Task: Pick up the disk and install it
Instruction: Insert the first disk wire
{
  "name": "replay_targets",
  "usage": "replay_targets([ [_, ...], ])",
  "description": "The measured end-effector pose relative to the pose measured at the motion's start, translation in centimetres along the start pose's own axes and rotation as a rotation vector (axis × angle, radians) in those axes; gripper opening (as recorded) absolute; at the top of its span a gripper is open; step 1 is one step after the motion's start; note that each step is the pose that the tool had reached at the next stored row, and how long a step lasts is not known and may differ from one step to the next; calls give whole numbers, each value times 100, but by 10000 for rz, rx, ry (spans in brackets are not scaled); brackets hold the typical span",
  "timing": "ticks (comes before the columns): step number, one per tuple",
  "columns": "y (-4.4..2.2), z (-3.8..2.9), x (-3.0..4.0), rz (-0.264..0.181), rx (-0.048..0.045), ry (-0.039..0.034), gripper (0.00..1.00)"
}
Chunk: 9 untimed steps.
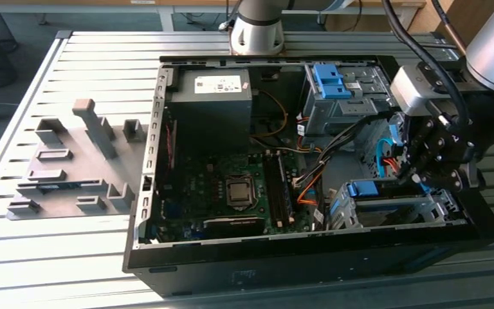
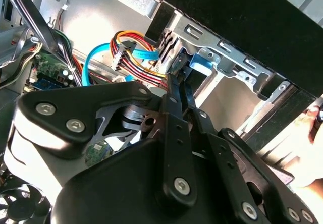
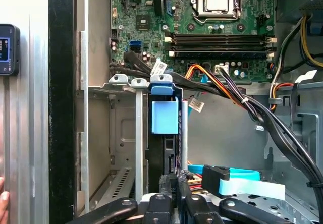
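1. Hanging over the open black computer case [image 1: 298, 257], the black gripper [image 1: 431, 177] sits at the silver drive cage [image 1: 401, 209].
2. Standing on edge in that cage, the blue-railed disk [image 3: 164, 133] is mostly hidden.
3. The gripper's fingers are nearly closed.
4. A hand [image 3: 4, 204] is cut off at the first wrist view's edge.

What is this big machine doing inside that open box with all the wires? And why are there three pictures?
That is a robot arm. Its grabbing part, the end effector, reaches into an open computer case lying on a metal table. One picture comes from a camera standing nearby. Two come from cameras riding on the arm, looking along the end effector. The blue-framed disk stands in a metal slot, the drive cage, right by the end effector. The green board is the computer's main circuit board.
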State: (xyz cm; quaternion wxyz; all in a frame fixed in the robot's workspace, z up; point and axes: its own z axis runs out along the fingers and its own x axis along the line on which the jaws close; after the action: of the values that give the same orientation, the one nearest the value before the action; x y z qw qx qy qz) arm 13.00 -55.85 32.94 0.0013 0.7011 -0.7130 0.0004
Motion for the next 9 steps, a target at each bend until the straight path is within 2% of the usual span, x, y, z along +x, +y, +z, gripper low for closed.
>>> replay_targets([
  [2, 0, -11, 0, 0, 0, -6, 17],
  [3, 0, -23, 0, 0, 1, -6, 24],
  [9, 0, -122, 0, 0, 0, -22, 24],
])
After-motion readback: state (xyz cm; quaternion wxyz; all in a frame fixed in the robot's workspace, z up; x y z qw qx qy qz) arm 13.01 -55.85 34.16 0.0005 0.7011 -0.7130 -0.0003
